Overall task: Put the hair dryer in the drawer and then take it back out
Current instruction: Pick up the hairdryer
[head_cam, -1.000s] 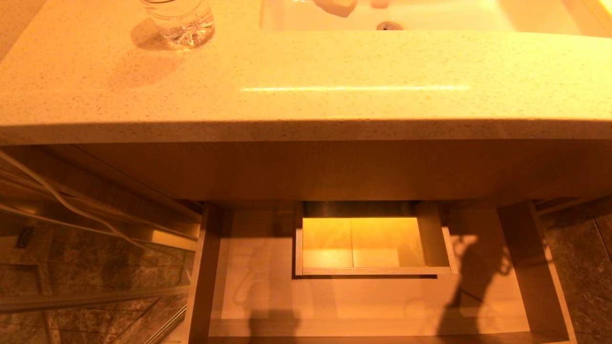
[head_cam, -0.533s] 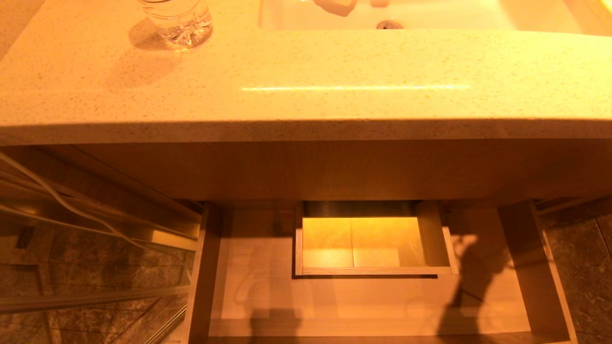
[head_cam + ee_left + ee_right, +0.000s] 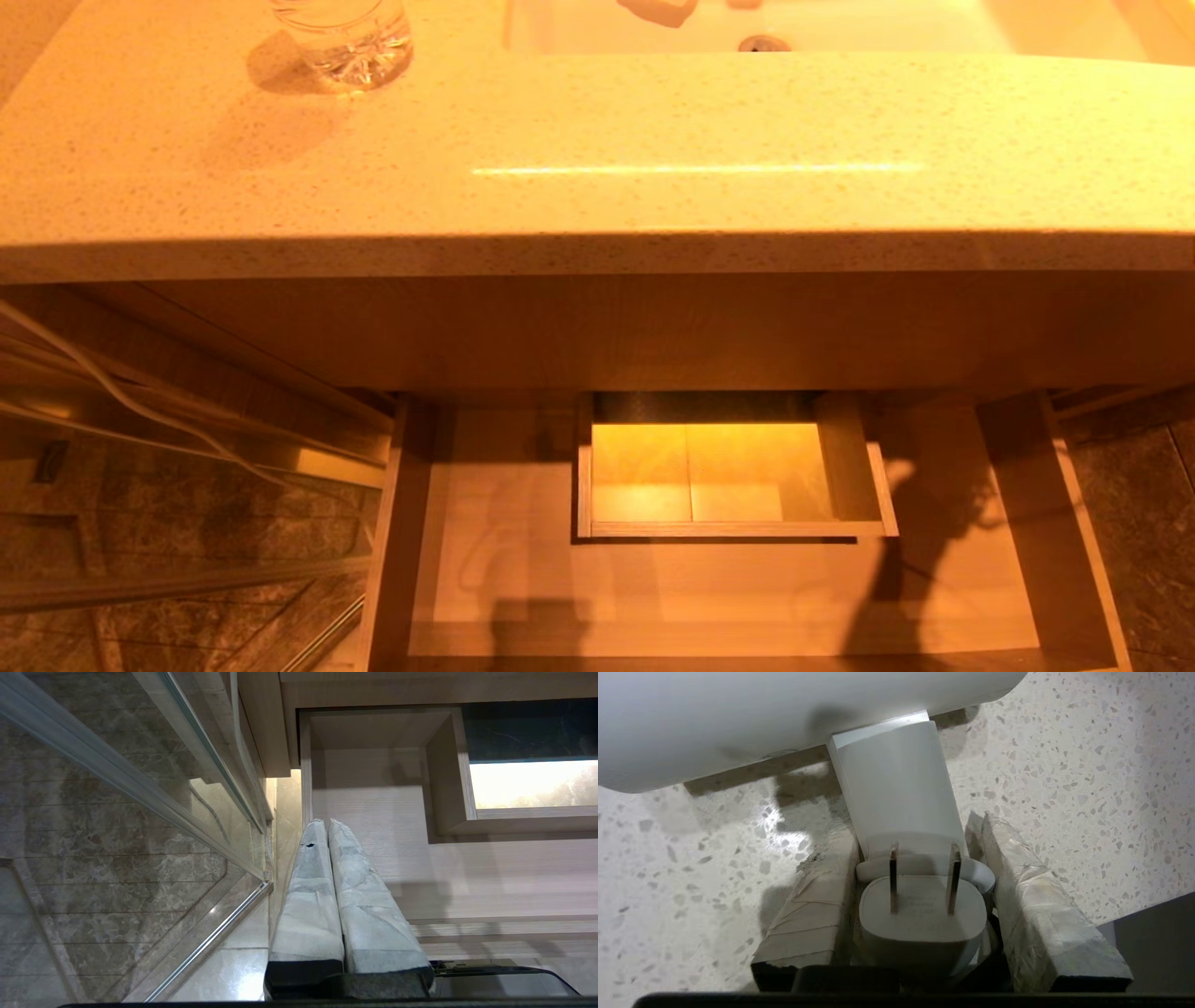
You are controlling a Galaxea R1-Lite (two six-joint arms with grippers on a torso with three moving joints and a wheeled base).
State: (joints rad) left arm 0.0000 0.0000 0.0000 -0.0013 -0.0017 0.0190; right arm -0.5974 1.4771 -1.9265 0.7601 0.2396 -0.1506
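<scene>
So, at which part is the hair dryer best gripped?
Probably the flat-sided handle, as the right gripper does now: one finger on each flat face, approaching from the handle's free end. The round barrel looks too wide. The plug sits between the fingers.

Left gripper (image 3: 327, 823): two long tapered fingers (image 3: 364, 905) wrapped in pale grey tape, black mounts at base. Right gripper (image 3: 920, 826): similar taped fingers (image 3: 1036, 896), tape creased and worn.

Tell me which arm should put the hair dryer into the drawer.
Right. The right gripper already clamps the hair dryer by its handle over speckled stone, while the left gripper hangs shut and empty beside the open drawer.
</scene>
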